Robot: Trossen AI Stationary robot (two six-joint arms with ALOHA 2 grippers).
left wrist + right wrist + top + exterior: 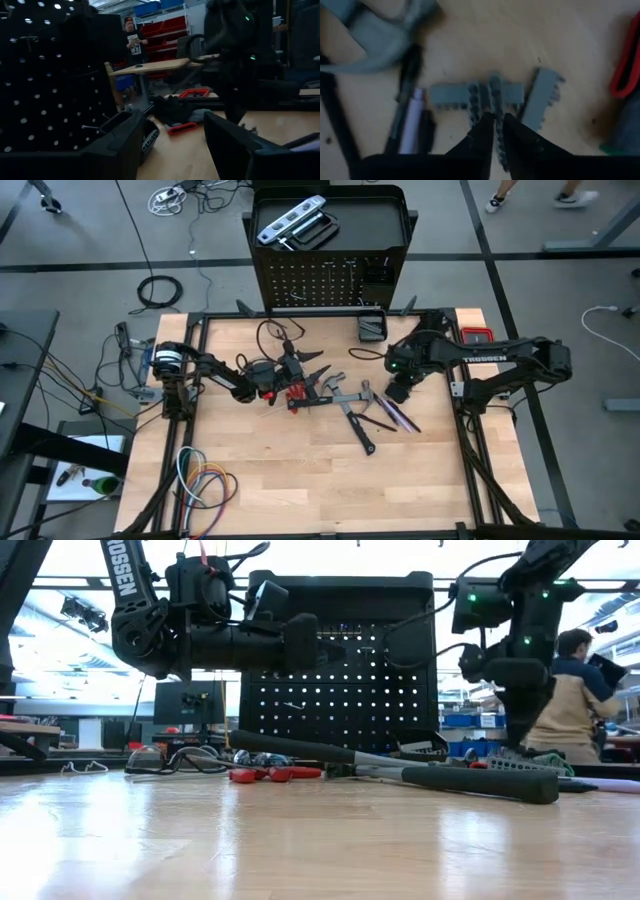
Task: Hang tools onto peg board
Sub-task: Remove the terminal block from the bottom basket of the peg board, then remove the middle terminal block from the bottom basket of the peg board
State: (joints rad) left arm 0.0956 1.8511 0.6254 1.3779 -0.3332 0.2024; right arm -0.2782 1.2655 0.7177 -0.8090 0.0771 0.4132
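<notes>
Right gripper [494, 131], fingers pressed together (nearly touching), hangs over some grey toy bricks; we see one hammer [352, 412] just beside.

hammer [375, 35] blurred, cut off

Left gripper [170, 150] held level above the table's middle, arm stretched in from the left edge — fingers spread apart. Right gripper [493, 131] points straight down at the tabletop — its fingers nearly closed together, elbow bent.
</notes>
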